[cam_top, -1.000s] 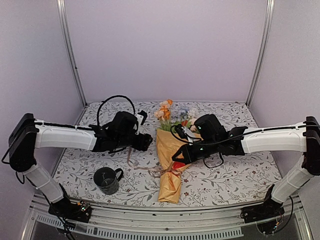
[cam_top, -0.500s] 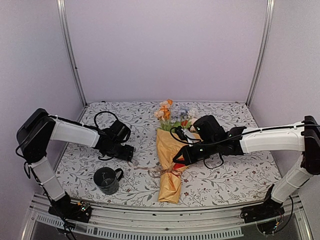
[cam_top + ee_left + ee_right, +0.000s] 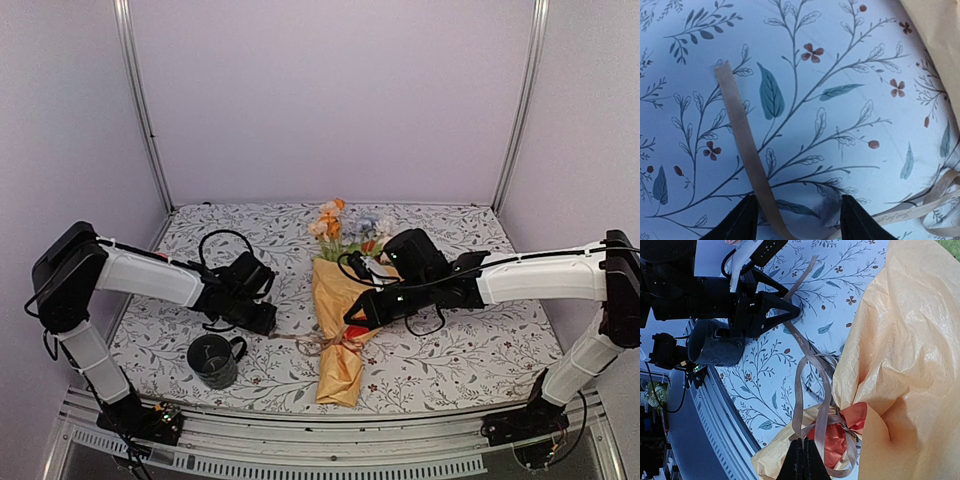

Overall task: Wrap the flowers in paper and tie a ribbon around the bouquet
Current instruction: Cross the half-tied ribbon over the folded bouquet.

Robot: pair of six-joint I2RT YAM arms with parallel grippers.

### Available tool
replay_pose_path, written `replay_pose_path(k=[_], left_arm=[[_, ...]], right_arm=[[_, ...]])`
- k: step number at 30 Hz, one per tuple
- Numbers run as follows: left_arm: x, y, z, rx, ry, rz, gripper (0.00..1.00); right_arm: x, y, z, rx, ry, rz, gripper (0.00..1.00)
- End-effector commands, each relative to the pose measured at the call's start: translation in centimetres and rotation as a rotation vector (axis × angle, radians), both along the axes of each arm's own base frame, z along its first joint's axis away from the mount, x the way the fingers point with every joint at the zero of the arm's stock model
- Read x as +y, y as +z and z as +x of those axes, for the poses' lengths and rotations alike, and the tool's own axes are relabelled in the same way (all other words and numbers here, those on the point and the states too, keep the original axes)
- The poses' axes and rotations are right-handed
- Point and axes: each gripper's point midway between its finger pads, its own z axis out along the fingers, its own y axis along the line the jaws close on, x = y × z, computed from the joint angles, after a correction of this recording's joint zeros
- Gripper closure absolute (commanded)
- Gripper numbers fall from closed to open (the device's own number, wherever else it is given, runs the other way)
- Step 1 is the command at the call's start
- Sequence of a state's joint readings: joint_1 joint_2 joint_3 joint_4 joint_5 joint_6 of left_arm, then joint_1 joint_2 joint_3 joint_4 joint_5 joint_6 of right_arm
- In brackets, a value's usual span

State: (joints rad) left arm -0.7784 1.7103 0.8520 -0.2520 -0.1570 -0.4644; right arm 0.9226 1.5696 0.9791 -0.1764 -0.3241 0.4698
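The bouquet (image 3: 338, 320) lies mid-table in mustard-yellow paper (image 3: 900, 340), whose orange-red side shows at the tied neck. The flowers (image 3: 335, 222) show peach and orange heads at its far, wide end. The tan ribbon (image 3: 812, 390) is wound round the neck and loops loosely. My right gripper (image 3: 802, 462) is shut on a strand of that loop, just above the neck. The ribbon's free end (image 3: 742, 135) runs left across the cloth. My left gripper (image 3: 797, 222) is low over it, open, the strand passing between its fingers close to the left one.
A dark mug (image 3: 213, 360) stands near the front edge, left of the bouquet and just in front of my left gripper (image 3: 265, 320). The leafy printed tablecloth (image 3: 470, 350) covers the table. Pale lavender walls and metal posts close in the back and sides.
My left arm has drawn back and dropped towards the ribbon's free end left of the bouquet, its jaws narrowing. The right arm has stayed put, still gripping the ribbon.
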Motion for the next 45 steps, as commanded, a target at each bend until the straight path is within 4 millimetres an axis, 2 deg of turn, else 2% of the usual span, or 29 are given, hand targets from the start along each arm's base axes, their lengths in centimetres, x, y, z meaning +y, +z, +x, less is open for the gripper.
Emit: replay_pose_path(k=[1,4,7,9,12,17,20,24,27,30,33,36,39,42,45], left_arm=[[1.4,-3.7,-4.5,0.185,-0.037,0.09,0.52],[1.0,-3.9,-5.1,0.194,-0.062,0.095,0.72],[0.9,-4.6,-5.7,0.214,-0.086,0.108,1.0],[0.4,-4.5,-5.9,0.219,-0.102,0.098,1.0],[-0.8,-2.3,-5.2,0.14,-0.123,0.074,1.0],[-4.5,4.9,-3.5,-0.085,-0.202,-0.026,1.0],[-7.1,9.7,-4.0,-0.235,-0.295,-0.084,1.0],[-11.0,16.6,-6.4,-0.435,-0.458,-0.244,1.0],[-14.1,21.5,-9.5,-0.573,-0.613,-0.388,1.0],[-16.8,25.7,-11.6,-0.711,-0.718,-0.461,1.0],[-19.7,28.4,-12.5,-0.787,-0.794,-0.49,1.0],[-22.9,29.7,-14.2,-0.842,-0.909,-0.514,1.0],[-25.6,30.0,-16.7,-0.849,-1.03,-0.566,1.0],[-27.8,28.8,-20.2,-0.81,-1.185,-0.618,1.0],[-29.7,26.6,-23.0,-0.749,-1.324,-0.64,1.0]], right_arm=[[0.3,0.2,0.2,-0.004,0.013,-0.003,1.0],[0.4,0.1,0.2,-0.004,0.013,-0.003,1.0],[0.4,0.2,0.3,-0.006,0.011,-0.002,1.0],[0.4,0.3,0.2,-0.007,0.013,0.001,1.0],[0.3,0.4,0.3,-0.01,0.012,0.0,1.0],[0.2,0.1,0.4,-0.007,0.005,-0.006,1.0],[0.1,-0.1,0.7,0.006,-0.007,-0.006,1.0],[0.2,0.2,1.4,0.024,-0.013,0.026,1.0],[0.4,0.8,2.3,0.032,-0.01,0.067,1.0],[0.6,1.1,3.0,0.026,-0.003,0.082,1.0],[0.7,1.2,3.7,0.03,0.001,0.096,1.0],[0.6,1.3,4.2,0.035,0.002,0.114,1.0],[0.5,1.5,4.5,0.03,0.004,0.12,1.0],[0.5,1.5,4.5,0.025,0.014,0.118,1.0],[0.5,1.6,4.5,0.02,0.019,0.114,1.0]])
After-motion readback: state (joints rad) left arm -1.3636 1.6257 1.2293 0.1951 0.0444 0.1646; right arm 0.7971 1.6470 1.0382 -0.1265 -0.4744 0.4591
